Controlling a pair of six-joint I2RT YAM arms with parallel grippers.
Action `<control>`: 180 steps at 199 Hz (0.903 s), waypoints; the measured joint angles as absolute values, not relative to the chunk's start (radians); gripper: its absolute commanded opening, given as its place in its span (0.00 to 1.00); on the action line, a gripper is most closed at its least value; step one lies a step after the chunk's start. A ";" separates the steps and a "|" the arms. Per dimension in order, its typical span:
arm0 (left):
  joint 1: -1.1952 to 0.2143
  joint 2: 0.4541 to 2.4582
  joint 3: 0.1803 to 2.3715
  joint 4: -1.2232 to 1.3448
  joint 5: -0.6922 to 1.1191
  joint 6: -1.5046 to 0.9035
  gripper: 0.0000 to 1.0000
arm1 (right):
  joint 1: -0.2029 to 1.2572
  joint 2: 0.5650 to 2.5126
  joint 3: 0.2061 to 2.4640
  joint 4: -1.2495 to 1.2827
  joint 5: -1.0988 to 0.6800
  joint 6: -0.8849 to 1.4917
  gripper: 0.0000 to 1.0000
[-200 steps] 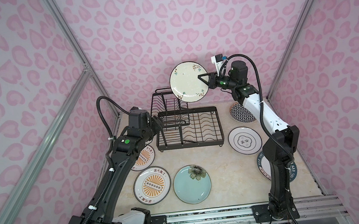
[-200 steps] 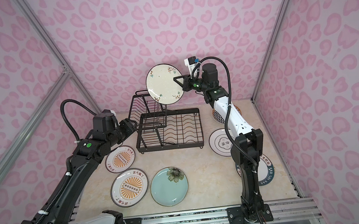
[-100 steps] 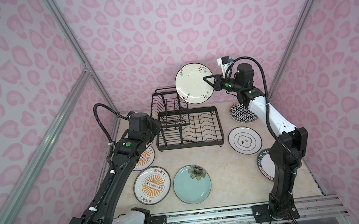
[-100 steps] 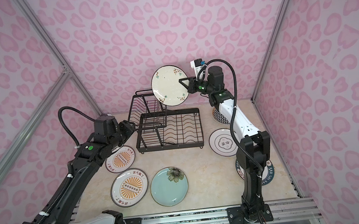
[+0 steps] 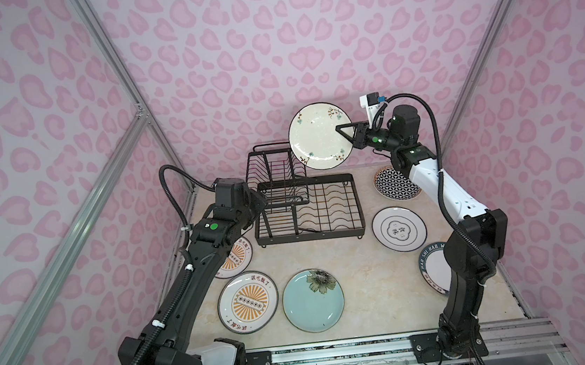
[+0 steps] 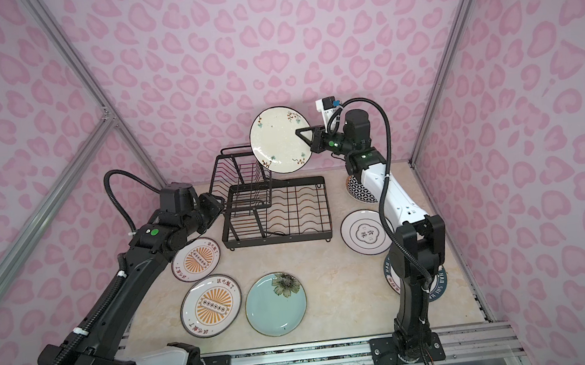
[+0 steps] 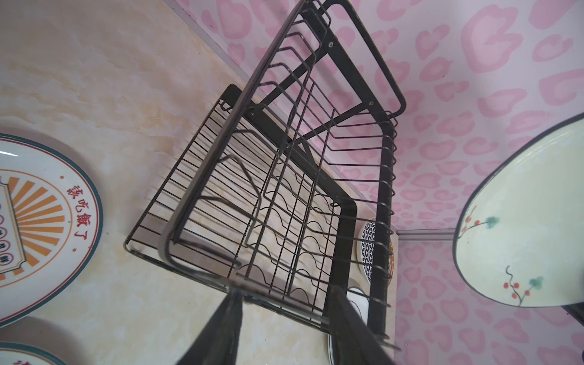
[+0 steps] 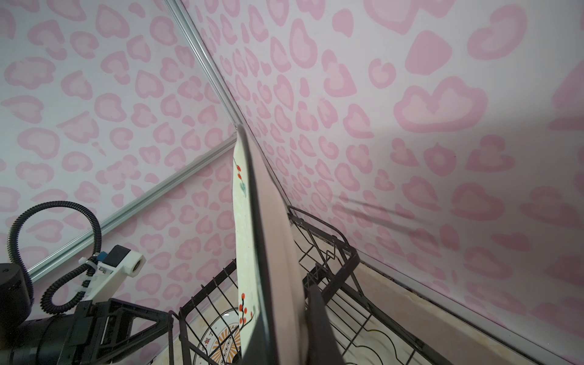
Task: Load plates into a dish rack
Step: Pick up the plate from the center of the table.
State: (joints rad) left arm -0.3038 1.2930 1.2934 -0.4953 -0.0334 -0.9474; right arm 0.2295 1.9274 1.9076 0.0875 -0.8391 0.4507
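Holding the cream plate (image 5: 316, 141) upright by its rim in clamped right jaws above the empty rack (image 5: 322, 206), left jaws part open at its edge; leaving six plates (image 5: 313, 300) on the worktop (image 5: 366, 275)

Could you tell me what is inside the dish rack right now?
Nothing: the dish rack shows bare wires in both tiers. The left gripper hides part of one end.

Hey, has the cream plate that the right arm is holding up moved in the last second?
Yes. Against the dish rack, which stayed put, the cream plate has shifted toward the robot's right and slightly lower in both top views.
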 measured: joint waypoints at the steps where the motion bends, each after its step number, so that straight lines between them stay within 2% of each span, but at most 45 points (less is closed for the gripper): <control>1: -0.304 1.294 1.295 -0.495 -0.033 -0.947 0.44 | 0.229 1.927 1.907 0.088 -0.839 0.451 0.00; 34: -0.304 1.327 1.327 -0.523 -0.033 -0.929 0.37 | 0.223 1.910 1.875 0.094 -0.846 0.453 0.00; 38: -0.303 1.331 1.328 -0.527 -0.033 -0.925 0.33 | 0.221 1.908 1.870 0.099 -0.846 0.453 0.00; 55: -0.301 1.341 1.330 -0.528 -0.030 -0.924 0.29 | 0.218 1.895 1.851 0.116 -0.846 0.454 0.00; 180: -0.290 1.344 1.334 -0.515 -0.020 -0.894 0.09 | 0.198 1.843 1.777 0.168 -0.865 0.461 0.00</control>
